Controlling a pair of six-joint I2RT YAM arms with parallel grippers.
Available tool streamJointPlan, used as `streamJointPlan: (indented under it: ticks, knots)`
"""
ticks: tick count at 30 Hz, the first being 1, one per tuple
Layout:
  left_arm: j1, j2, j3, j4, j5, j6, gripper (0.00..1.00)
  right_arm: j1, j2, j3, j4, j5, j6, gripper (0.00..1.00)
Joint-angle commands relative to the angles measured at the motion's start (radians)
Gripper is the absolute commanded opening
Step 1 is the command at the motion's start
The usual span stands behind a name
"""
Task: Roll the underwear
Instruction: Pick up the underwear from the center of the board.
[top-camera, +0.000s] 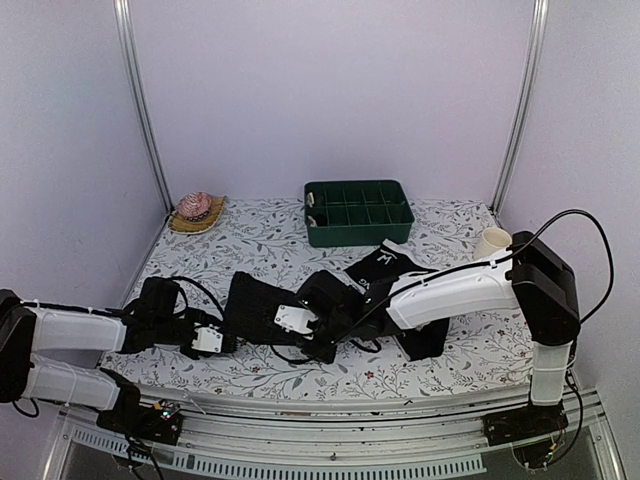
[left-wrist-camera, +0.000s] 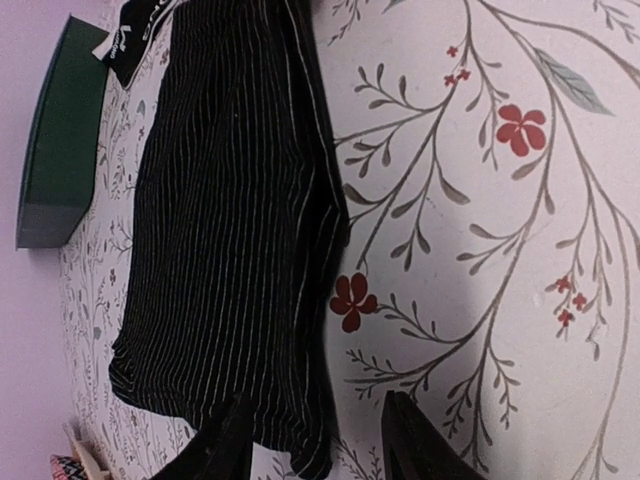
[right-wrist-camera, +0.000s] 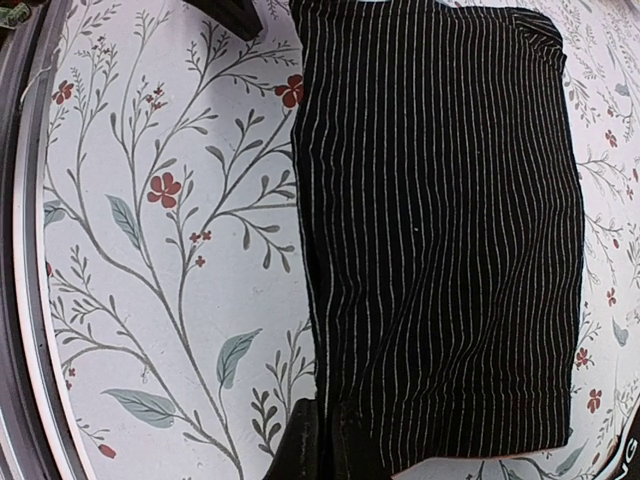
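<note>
The striped underwear (right-wrist-camera: 440, 230) lies flat on the bench (right-wrist-camera: 170, 300). The right gripper (right-wrist-camera: 322, 430) is clenched at its edge, and the left gripper (left-wrist-camera: 318, 430) is released.

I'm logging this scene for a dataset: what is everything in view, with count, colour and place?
striped underwear: one, black with white stripes, lying flat, left of centre
second underwear: one, black, right of centre, partly covered
tray: one, green, with compartments, back centre
cup: one, cream, back right
pink object: one, on a tan mat, back left
tablecloth: one, white with floral print
left gripper: open, at the striped underwear's edge
right gripper: shut, at its near corner
</note>
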Motion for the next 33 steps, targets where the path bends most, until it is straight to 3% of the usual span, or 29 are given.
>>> streamJointPlan:
  ticks: [1,14,22,27,31,33]
  knots:
    - [-0.034,0.034,0.007,0.073,-0.067,-0.007,0.46,-0.022,-0.048,-0.001,-0.008,-0.061,0.027,0.02]
    - [-0.07,0.059,0.018,0.069,-0.132,0.012,0.43,-0.095,-0.082,-0.025,0.034,-0.114,0.076,0.02]
    - [-0.091,0.091,0.018,0.132,-0.177,-0.008,0.37,-0.112,-0.086,-0.034,0.049,-0.135,0.079,0.02]
    - [-0.108,0.111,0.026,0.144,-0.196,-0.02,0.24,-0.115,-0.086,-0.037,0.053,-0.137,0.081,0.02]
    - [-0.118,0.112,0.025,0.148,-0.206,-0.018,0.0,-0.118,-0.089,-0.043,0.056,-0.137,0.082,0.02]
    - [-0.12,0.108,0.022,0.146,-0.21,-0.015,0.0,-0.119,-0.089,-0.046,0.056,-0.139,0.081,0.02]
